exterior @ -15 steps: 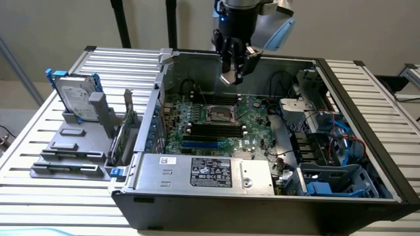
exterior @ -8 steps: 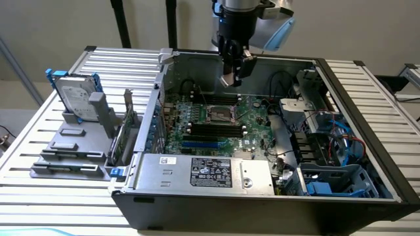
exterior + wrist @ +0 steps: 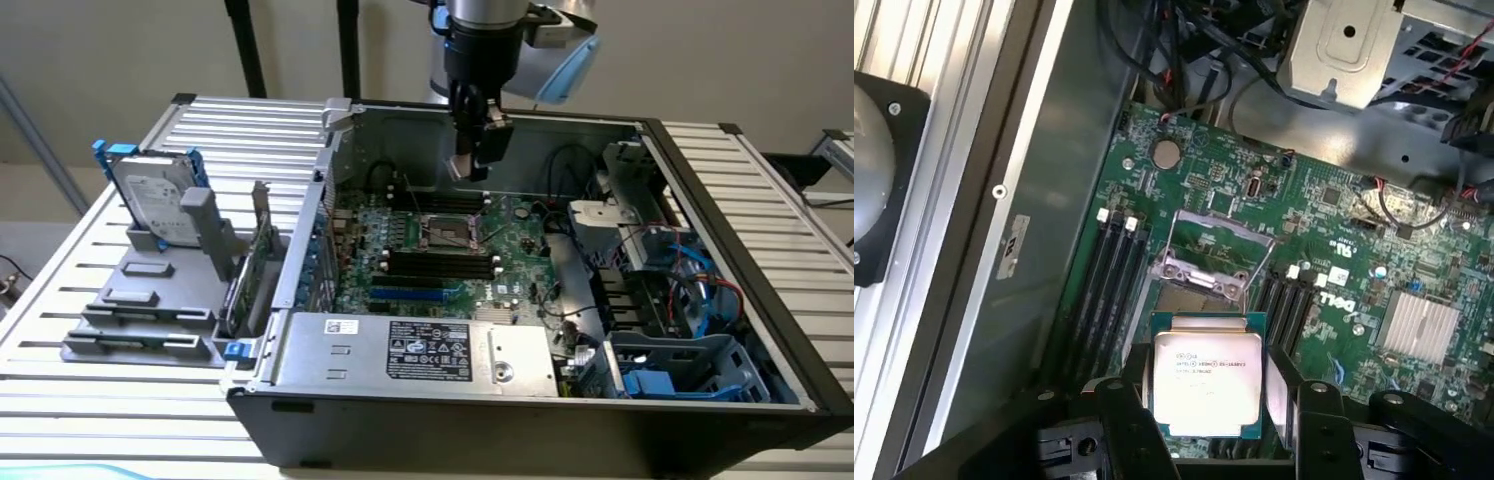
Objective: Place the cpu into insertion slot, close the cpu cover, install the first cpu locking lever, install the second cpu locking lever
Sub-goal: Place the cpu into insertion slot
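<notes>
Inside the open computer case (image 3: 747, 300), above the green motherboard (image 3: 514, 250), we find the claw (image 3: 1211, 400) clamped on the cpu (image 3: 1208, 385), one finger against each of two opposite edges and the silvery face turned up. The insertion slot (image 3: 451, 232) lies below the claw, well apart from it, with the cpu cover (image 3: 1202, 270) tilted up off the slot; the chip's edges are turned somewhat from the slot's rim. We read "DELL" (image 3: 1351, 300) on the board, while the lines printed on the chip are too small to read.
</notes>
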You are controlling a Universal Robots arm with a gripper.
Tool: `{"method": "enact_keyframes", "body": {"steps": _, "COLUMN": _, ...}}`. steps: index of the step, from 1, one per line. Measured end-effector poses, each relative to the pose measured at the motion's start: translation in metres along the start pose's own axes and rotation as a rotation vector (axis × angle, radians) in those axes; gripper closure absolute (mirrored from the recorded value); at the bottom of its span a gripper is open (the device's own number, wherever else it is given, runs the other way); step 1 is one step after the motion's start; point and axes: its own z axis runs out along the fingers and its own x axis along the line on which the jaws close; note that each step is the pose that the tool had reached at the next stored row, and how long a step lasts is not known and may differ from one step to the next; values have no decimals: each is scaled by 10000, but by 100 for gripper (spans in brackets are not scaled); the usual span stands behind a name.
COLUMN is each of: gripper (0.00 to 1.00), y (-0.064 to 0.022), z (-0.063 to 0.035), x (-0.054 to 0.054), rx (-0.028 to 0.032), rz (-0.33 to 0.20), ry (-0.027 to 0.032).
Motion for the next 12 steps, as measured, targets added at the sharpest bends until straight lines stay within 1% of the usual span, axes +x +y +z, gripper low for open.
{"method": "enact_keyframes", "body": {"steps": 9, "gripper": 45, "y": -4, "z": 58, "x": 0, "rx": 98, "rz": 1536, "ry": -78}}
{"method": "enact_keyframes", "body": {"steps": 12, "gripper": 45, "y": -6, "z": 84, "x": 0, "rx": 174, "rz": 1983, "ry": -94}}
